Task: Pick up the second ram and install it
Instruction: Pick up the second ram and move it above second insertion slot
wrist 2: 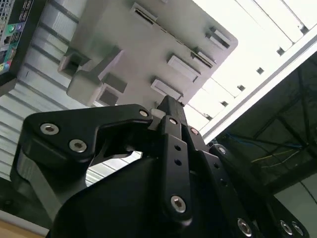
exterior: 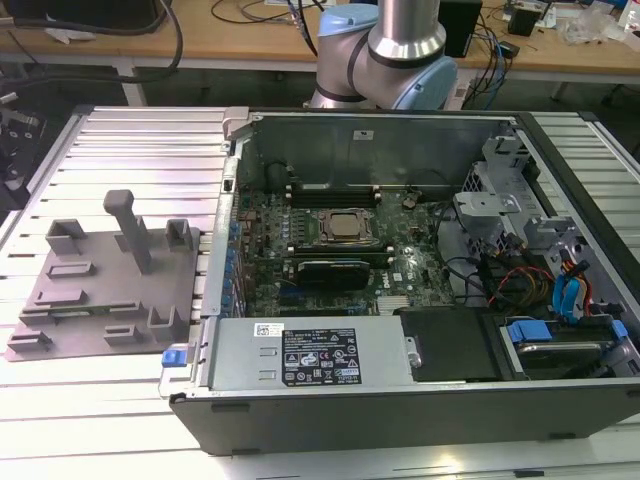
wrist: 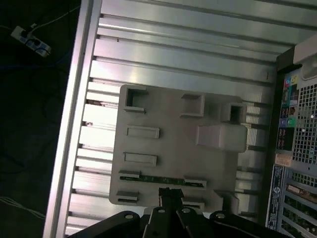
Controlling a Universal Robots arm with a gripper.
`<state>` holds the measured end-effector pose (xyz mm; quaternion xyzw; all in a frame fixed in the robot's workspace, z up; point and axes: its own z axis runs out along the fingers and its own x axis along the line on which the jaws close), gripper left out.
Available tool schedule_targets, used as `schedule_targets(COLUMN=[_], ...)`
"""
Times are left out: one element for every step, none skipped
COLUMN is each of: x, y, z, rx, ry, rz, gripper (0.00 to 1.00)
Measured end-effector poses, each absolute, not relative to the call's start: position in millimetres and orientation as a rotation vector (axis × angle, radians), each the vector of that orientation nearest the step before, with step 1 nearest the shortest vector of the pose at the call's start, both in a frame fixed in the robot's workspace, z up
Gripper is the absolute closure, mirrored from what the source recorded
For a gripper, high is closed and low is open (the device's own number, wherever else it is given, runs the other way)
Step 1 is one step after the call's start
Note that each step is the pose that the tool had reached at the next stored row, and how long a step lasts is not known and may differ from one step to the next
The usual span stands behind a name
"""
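In the exterior view, the open computer case (exterior: pixel 420 425) lies on the slatted surface (exterior: pixel 130 150) with its motherboard (exterior: pixel 400 272) exposed. The grey fixture (exterior: pixel 100 290) sits just beside the case, toward the exterior view's left. In the second wrist view, my gripper (wrist 2: pixel 167 105) hangs over that fixture with its fingers drawn narrow, tips together, and nothing visible between them. In the first wrist view, the second ram (wrist: pixel 163 179) sits in a slot of the fixture, along the edge nearest my gripper tips. I cannot tell whether the tips touch it. The stick is a long, thin, dark-green strip held between two raised end stops. Progress, as I judge it: the pickup is not yet done, because the stick is seated in the fixture and not grasped. The installation in the case is therefore entirely outstanding.
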<state>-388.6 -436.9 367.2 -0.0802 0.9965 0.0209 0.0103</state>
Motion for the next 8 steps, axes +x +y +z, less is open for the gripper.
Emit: schedule_targets(x=[-388.6, -388.6, -388.6, -388.6, -388.6, -388.6, -388.6, -388.6], y=[-436.9, -436.9, -436.9, -436.9, -436.9, -436.9, -436.9, -436.9], z=[367.2, 367.2, 367.2, 367.2, 367.2, 367.2, 367.2, 367.2], rx=[-0.303, -0.339, -0.357, -0.378, -0.402, -0.422, -0.461, -0.479], ry=[3.106, 3.103, 3.101, 3.099, 3.096, 3.094, 3.089, 3.086], rz=[0.066, 0.066, 0.066, 0.067, 0.067, 0.067, 0.067, 0.068], gripper=[0.92, 0.92, 0.92, 0.92, 0.92, 0.92, 0.92, 0.92])
